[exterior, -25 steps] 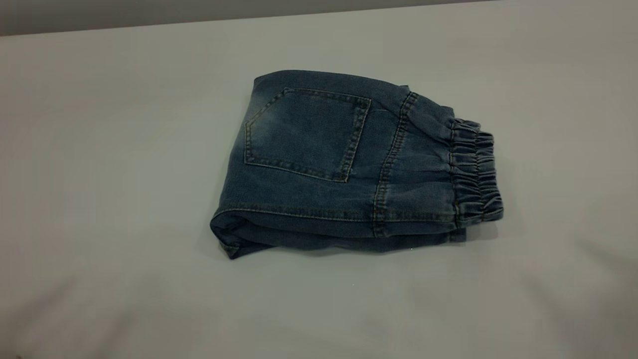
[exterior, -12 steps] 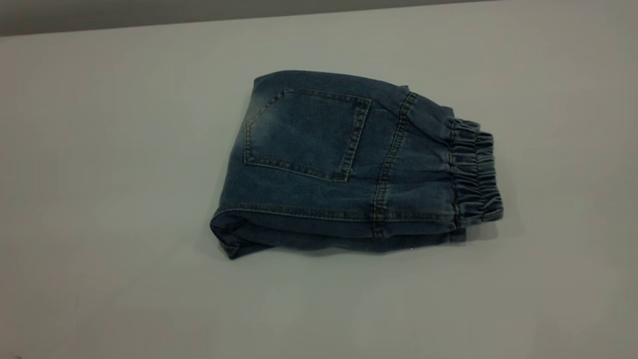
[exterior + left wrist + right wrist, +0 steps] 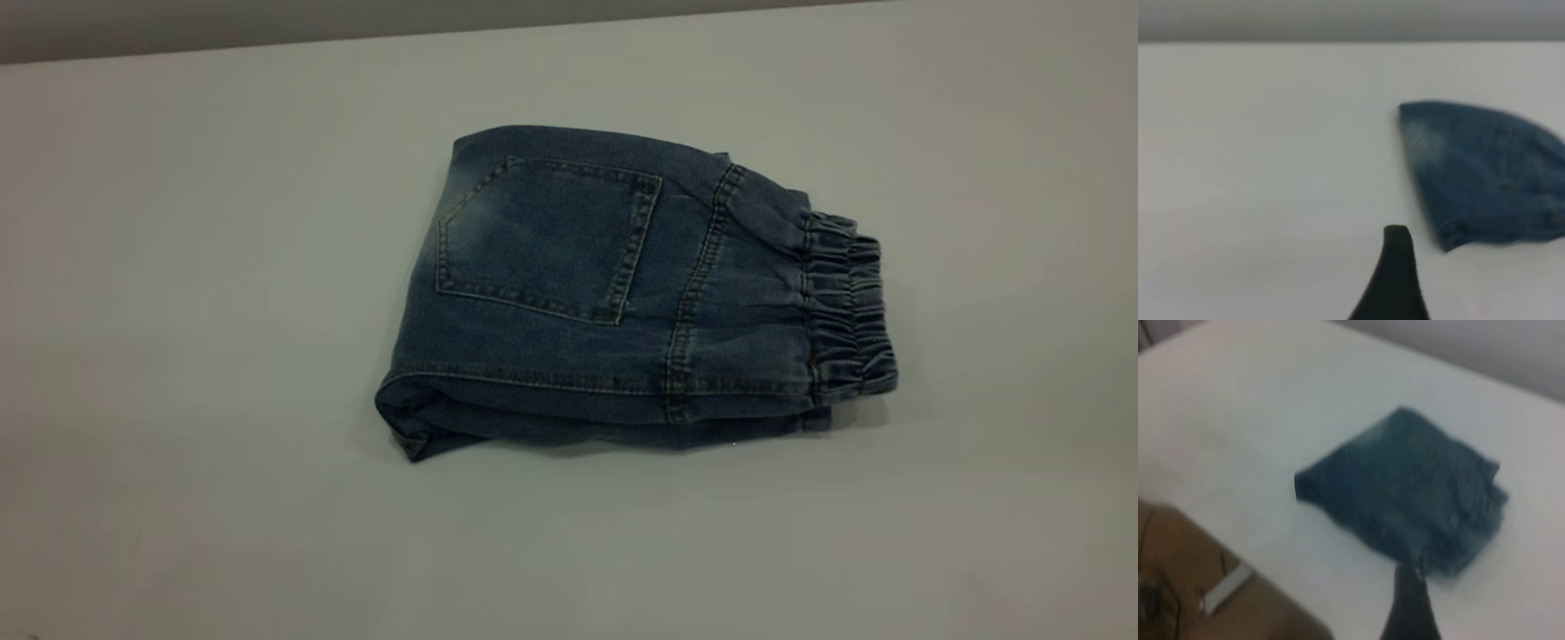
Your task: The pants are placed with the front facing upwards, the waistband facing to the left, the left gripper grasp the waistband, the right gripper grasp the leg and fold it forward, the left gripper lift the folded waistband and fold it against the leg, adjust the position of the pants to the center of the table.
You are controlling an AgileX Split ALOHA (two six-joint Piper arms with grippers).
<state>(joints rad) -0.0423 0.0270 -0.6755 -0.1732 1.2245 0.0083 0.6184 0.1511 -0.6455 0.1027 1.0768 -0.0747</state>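
The folded blue denim pants (image 3: 622, 293) lie a little right of centre in the exterior frame on the plain pale-grey table (image 3: 178, 356) — a compact bundle with its long axis running left to right. The gathered elastic waistband (image 3: 849, 307) points toward the right edge of the frame, and the rounded fold of the bundle faces the lower left. A stitched back pocket (image 3: 547, 236) sits face up on the top layer, and a double-stitched seam (image 3: 698, 293) crosses the bundle between pocket and waistband. No brand, label or writing can be read on the denim.

Neither arm shows in the exterior frame. In the left wrist view one dark fingertip of the left end effector (image 3: 1395, 280) sits apart from the pants (image 3: 1485, 173) — whether it is spread or pressed together cannot be told. The right wrist view likewise shows one dark tip of the right end effector (image 3: 1411, 607) just beside the bundle (image 3: 1405, 487); its state cannot be told either.
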